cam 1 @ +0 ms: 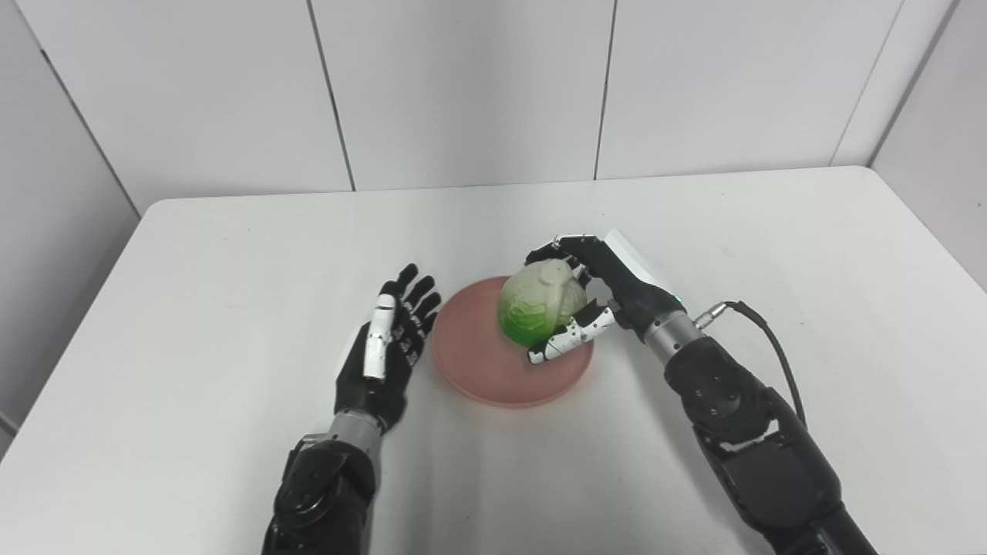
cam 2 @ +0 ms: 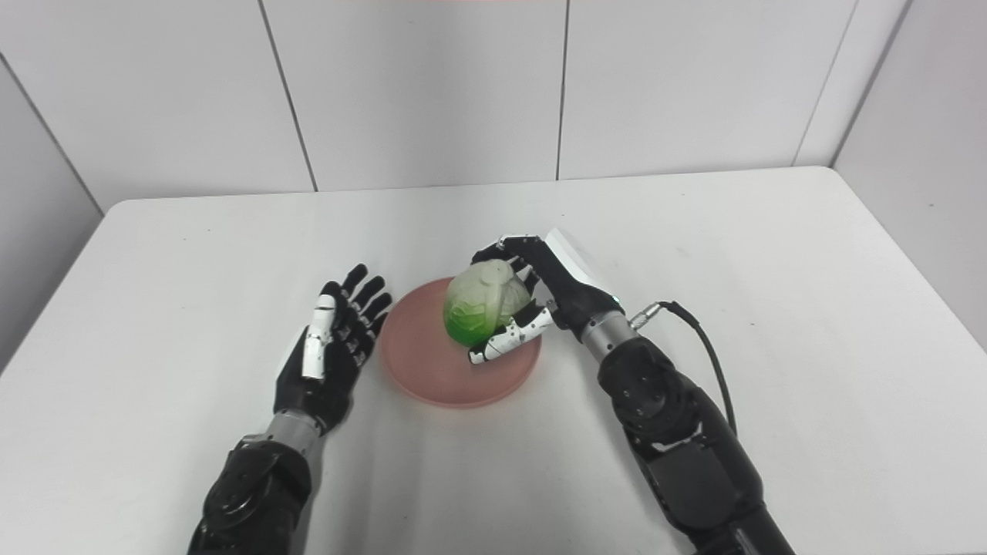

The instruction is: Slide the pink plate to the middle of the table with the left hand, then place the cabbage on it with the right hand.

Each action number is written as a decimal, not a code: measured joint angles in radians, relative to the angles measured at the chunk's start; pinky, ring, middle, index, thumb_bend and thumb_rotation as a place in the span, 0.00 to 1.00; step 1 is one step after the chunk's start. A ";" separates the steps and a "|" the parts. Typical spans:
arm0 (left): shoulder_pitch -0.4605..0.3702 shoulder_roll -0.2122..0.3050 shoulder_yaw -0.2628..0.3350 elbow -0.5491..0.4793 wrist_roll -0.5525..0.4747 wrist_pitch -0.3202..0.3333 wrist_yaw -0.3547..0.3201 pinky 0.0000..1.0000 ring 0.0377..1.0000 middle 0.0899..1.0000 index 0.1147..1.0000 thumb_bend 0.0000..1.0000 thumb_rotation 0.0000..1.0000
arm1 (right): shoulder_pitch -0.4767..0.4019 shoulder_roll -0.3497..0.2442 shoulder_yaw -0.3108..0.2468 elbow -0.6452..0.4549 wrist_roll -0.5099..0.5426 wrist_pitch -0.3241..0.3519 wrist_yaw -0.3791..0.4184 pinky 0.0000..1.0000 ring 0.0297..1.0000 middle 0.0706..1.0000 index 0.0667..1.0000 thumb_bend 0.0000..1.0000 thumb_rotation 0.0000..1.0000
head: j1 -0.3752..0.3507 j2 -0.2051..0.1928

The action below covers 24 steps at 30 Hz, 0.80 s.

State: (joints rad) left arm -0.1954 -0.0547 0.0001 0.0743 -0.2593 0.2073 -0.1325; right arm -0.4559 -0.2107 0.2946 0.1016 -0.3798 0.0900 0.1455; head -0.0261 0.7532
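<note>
The right hand grips the cabbage over the pink plate — ready for release, I judge; the left hand rests beside the rim, fingers spread, empty.

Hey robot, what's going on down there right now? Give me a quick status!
Left robot hand open, beside the pink plate. Right robot hand shut on the cabbage, over the plate. Nothing in the way.
</note>
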 measured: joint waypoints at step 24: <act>-0.026 -0.033 -0.027 0.036 0.048 -0.014 0.031 0.93 0.93 0.93 0.92 0.42 1.00 | -0.053 0.071 0.048 0.218 -0.111 -0.173 -0.060 0.34 0.37 0.40 0.48 0.53 0.00 | 0.029 0.006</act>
State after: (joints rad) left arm -0.2211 -0.0877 -0.0270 0.1101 -0.2113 0.1930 -0.1017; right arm -0.5093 -0.1397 0.3422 0.3192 -0.4910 -0.0826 0.0852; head 0.0031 0.7593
